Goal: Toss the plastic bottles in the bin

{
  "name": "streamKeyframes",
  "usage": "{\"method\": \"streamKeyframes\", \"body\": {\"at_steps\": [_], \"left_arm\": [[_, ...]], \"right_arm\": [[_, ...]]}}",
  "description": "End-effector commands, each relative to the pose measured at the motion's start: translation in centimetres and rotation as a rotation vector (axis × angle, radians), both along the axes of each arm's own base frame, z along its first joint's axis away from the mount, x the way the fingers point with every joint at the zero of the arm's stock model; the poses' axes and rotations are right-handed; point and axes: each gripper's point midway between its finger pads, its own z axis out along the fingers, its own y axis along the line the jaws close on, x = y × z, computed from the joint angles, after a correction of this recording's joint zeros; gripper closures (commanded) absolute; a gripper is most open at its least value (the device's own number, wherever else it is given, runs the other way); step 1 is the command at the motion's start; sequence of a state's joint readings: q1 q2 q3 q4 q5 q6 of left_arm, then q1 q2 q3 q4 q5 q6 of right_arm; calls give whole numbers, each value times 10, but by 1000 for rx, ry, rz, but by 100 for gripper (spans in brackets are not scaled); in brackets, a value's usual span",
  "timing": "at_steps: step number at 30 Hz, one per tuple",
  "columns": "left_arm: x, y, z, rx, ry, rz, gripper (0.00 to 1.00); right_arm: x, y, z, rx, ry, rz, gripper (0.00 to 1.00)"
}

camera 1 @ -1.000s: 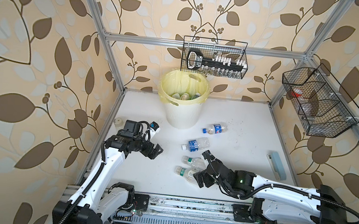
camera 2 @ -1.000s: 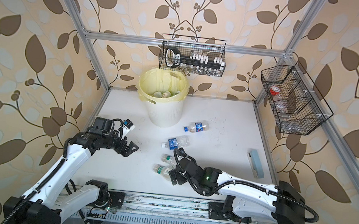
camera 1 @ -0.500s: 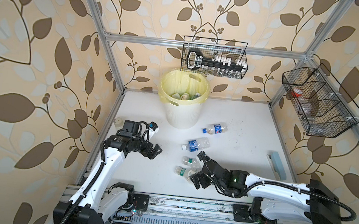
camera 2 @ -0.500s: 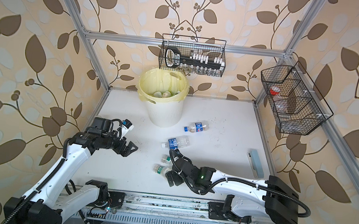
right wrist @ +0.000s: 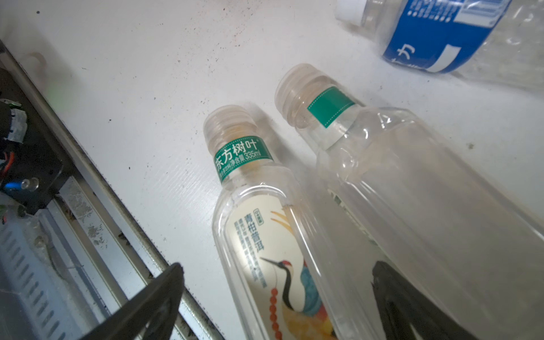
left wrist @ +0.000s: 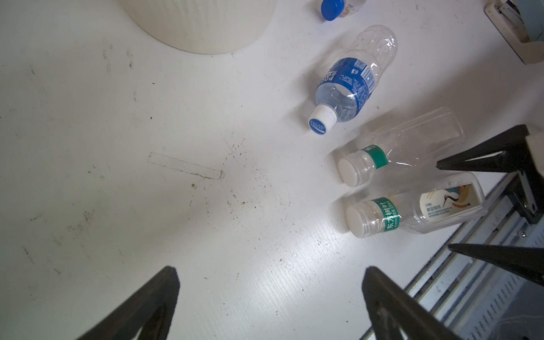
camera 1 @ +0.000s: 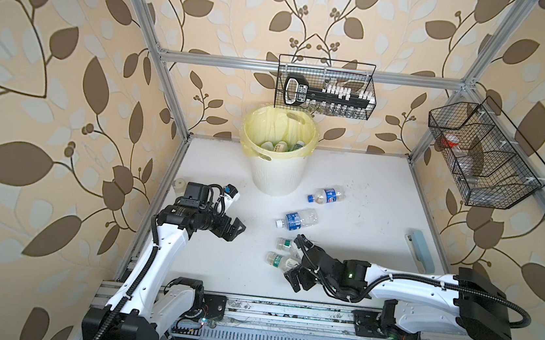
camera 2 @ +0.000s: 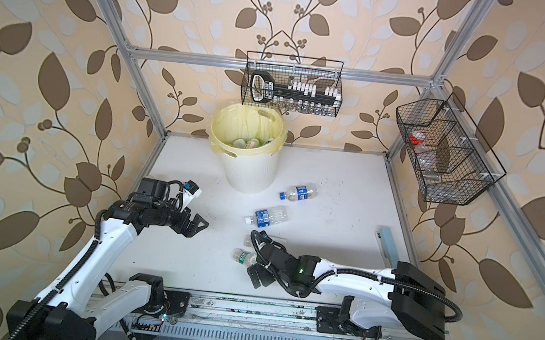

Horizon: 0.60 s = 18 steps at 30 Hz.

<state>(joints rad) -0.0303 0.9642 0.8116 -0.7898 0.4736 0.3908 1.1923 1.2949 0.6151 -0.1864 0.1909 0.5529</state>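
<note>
We see the bin (camera 1: 275, 174) far on the counter (camera 1: 365, 186), with several bottles (camera 1: 280, 146) inside its yellow liner (camera 1: 250, 141). Four clear bottles lie nearer: blue-capped bottle (camera 1: 326, 195), blue-labelled bottle (camera 1: 300, 219), two green-banded. Our right pincer (camera 1: 296, 258) gapes wide around the crane bottle (right wrist: 259, 229); the plain bottle (right wrist: 412, 191) lies just beside. Our left pincer (camera 1: 236, 231) hangs wide, empty.

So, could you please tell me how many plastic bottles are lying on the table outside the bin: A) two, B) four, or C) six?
B: in a top view four lie on the table: the blue-capped bottle, the blue-labelled bottle, the plain green-banded bottle and the crane-label bottle.
</note>
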Motion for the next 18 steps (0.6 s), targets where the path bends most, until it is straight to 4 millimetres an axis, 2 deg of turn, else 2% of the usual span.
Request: {"method": "streamKeyframes", "body": {"at_steps": [1, 9, 18], "left_arm": [[-1, -2, 5, -24, -7, -19, 1], [-1, -1, 6, -34, -5, -14, 1], [0, 1, 7, -39, -2, -7, 1]], "right_arm": [[-2, 4, -4, -6, 2, 13, 0], [6, -6, -10, -75, -47, -23, 3], [7, 4, -14, -89, -43, -2, 11]]}}
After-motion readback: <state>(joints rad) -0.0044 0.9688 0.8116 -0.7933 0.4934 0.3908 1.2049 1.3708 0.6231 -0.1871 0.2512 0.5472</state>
